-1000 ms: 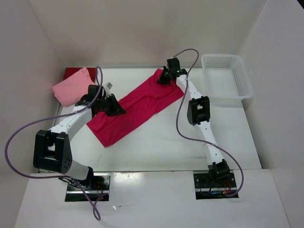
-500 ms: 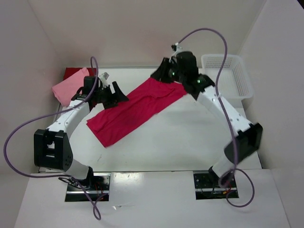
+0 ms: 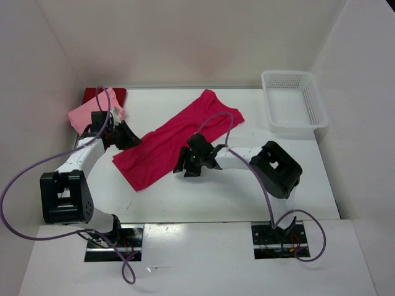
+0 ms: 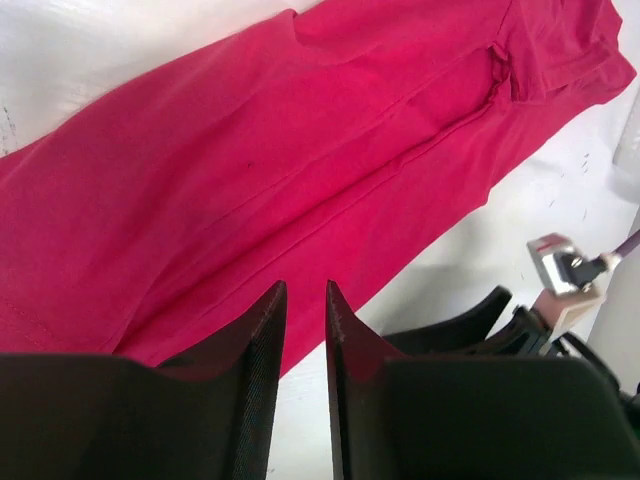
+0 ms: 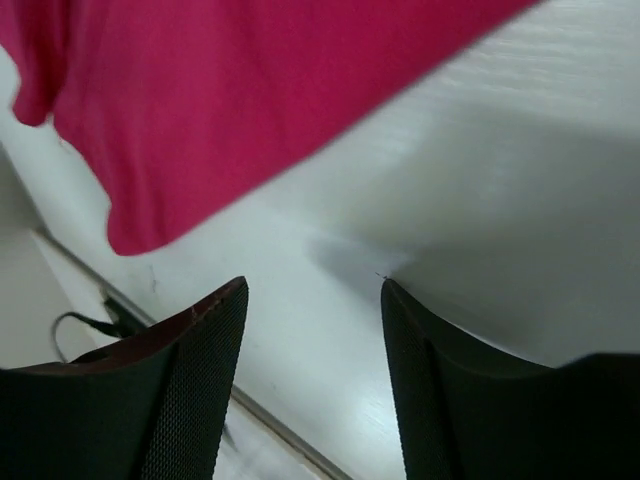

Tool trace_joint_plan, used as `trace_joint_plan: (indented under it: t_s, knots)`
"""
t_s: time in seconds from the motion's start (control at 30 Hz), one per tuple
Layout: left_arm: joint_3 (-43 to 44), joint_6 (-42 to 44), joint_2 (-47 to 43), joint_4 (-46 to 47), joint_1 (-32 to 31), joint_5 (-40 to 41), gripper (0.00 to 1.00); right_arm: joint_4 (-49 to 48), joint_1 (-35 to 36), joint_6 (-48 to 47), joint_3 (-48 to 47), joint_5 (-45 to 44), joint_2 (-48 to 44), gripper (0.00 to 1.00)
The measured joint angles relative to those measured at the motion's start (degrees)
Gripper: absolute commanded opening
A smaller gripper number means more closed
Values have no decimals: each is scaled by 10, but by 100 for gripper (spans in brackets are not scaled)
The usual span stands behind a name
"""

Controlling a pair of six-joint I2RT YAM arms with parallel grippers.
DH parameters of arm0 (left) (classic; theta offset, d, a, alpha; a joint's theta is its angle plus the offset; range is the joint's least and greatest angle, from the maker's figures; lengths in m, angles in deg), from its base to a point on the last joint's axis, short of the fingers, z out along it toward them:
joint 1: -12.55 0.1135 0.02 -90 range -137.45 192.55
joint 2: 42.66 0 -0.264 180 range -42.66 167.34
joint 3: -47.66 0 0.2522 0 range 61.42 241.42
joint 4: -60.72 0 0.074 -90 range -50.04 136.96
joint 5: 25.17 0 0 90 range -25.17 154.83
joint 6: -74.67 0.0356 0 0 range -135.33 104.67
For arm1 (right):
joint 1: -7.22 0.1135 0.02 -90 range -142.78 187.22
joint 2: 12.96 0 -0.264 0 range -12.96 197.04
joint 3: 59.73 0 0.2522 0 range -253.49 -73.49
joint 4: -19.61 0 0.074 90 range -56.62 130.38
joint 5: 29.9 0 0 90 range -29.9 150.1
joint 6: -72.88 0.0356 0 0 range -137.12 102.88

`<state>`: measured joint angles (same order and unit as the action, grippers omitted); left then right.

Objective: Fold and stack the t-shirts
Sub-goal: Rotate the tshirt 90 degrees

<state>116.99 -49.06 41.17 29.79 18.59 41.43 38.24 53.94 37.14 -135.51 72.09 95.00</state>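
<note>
Magenta t-shirt [image 3: 179,137] stretched diagonally across table [image 3: 247,185] centre, apparently readied for next fold; left fingers [image 4: 265,330] narrowly parted, empty, at left edge; right fingers [image 5: 205,340] spread wide, empty, at lower edge.

You let go of the magenta-crimson shirt [image 3: 173,139]: right gripper [image 3: 196,157] swung from its far end to its near edge, jaws spread; left gripper [image 3: 120,132] drew back toward the pink shirt [image 3: 86,114].

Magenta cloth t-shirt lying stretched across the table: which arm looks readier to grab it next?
Probably the right: the right claw gapes wide over the white table beside the near edge of the magenta cloth t-shirt. The left claw sits at its far edge, nearly closed.
</note>
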Motion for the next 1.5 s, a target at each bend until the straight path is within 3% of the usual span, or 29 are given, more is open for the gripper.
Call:
trace_joint_plan:
  t_s: [0.13, 0.27, 0.3, 0.47, 0.57, 0.7, 0.77, 0.8, 0.83, 0.9, 0.97, 1.27, 1.37, 1.5]
  knots:
    - [-6, 8, -6, 0, 0, 1, 28, -33, -2, 32, -24, -10, 29, 63]
    - [-6, 10, -7, 0, 0, 1, 28, -51, -2, 54, -75, -20, 82, 32]
    - [-6, 12, -7, 0, -1, 1, 28, -56, -2, 60, -87, -18, 97, 16]
    - [3, 21, -7, -4, -18, 2, 28, -68, -3, 59, -87, -16, 108, 1]
    - [24, 21, -2, -4, -36, 4, 29, -64, -6, 32, -24, -16, 57, 0]
    - [70, 23, 37, 8, -68, 13, 40, 4, -32, -29, 89, 7, -57, 0]
    - [96, 25, 73, 19, -90, 19, 53, 49, -66, -66, 130, 25, -110, 1]
    - [110, 27, 95, 21, -102, 22, 58, 69, -87, -83, 145, 33, -132, 4]
    - [125, 30, 115, 22, -112, 22, 63, 89, -110, -99, 158, 39, -151, 19]
    - [168, 36, 173, 26, -138, 25, 71, 125, -151, -121, 174, 46, -182, 35]
    - [211, 38, 229, 27, -157, 26, 74, 154, -179, -136, 176, 50, -208, 40]
    - [408, 41, 436, 31, -192, 37, 72, 171, -253, -174, 173, 93, -274, 43]
    - [491, 40, 502, 31, -193, 29, 63, 171, -254, -175, 173, 100, -277, 43]
    - [603, 42, 580, 27, -199, 18, 38, 170, -254, -174, 172, 108, -278, 43]
